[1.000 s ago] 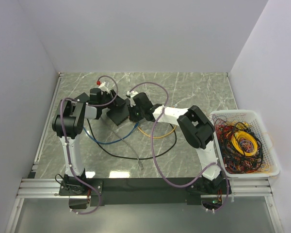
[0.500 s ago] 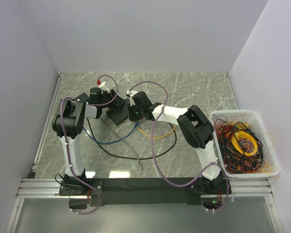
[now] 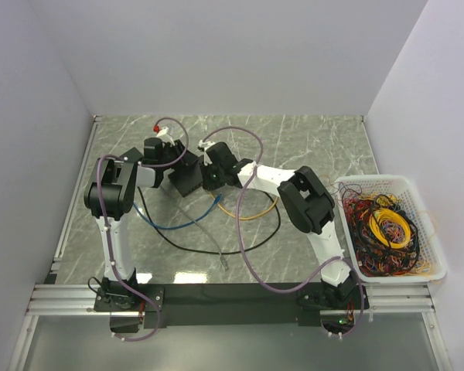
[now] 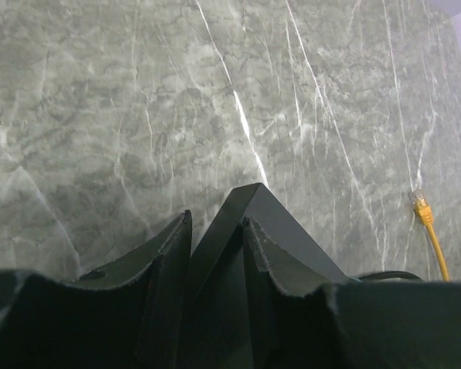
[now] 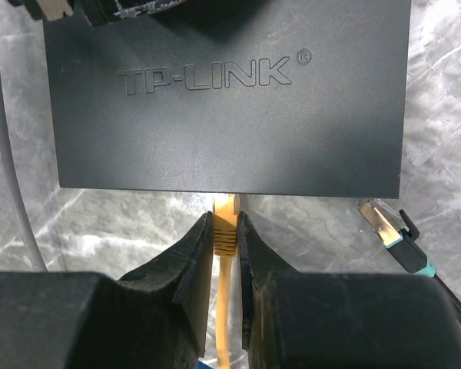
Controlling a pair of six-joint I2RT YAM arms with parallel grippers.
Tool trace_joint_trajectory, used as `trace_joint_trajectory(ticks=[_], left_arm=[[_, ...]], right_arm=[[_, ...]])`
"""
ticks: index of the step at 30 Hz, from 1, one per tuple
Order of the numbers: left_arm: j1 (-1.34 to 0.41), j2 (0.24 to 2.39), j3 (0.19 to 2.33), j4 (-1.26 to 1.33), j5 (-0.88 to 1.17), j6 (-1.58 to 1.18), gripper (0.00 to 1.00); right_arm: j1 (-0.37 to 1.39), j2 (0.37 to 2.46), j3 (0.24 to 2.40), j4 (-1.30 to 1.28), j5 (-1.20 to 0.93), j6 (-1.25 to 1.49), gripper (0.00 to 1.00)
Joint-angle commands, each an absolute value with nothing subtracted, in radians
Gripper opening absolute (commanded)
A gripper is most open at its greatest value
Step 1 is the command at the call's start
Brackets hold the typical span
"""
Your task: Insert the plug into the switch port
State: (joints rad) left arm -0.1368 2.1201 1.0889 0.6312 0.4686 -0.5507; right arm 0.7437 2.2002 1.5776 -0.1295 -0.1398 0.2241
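Note:
The switch point(image 5: 230, 100) is a dark-grey TP-LINK box; it also shows in the top view point(image 3: 189, 179). My left gripper point(image 4: 217, 219) is shut on one corner of the switch point(image 4: 253, 204) and shows in the top view point(image 3: 176, 160) at its far left side. My right gripper point(image 5: 225, 219) is shut on the orange boot of the plug point(image 5: 225, 206), which meets the switch's near side face; its tip and the port are hidden under the box's edge. In the top view the right gripper point(image 3: 208, 178) is right against the switch.
A blue cable's tip point(image 5: 384, 227) lies just right of the plug. The orange cable's other end point(image 4: 421, 204) lies on the marble. Black point(image 3: 216, 249) and blue point(image 3: 178, 226) cables loop in front. A white basket point(image 3: 371, 179) of cables stands at the right.
My right gripper has moved up-left with the plug, closing onto the switch's side. The left gripper and the switch have shifted slightly.

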Motion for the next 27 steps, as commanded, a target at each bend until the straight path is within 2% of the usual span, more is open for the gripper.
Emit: trace_joint_trajectory(ticks=[1, 15, 27], left_arm=[[-0.193, 2.141, 1.083, 0.540, 0.554, -0.555, 0.37], [-0.198, 2.151, 1.098, 0.519, 0.568, -0.545, 0.34], [-0.198, 2.154, 1.101, 0.514, 0.555, -0.552, 0.34]], right_arm=[[0.749, 2.224, 1.692, 0.035, -0.097, 0.258, 0.00], [0.719, 2.355, 1.923, -0.064, -0.110, 0.307, 0.00], [0.703, 2.353, 1.904, -0.034, -0.155, 0.330, 0.00]])
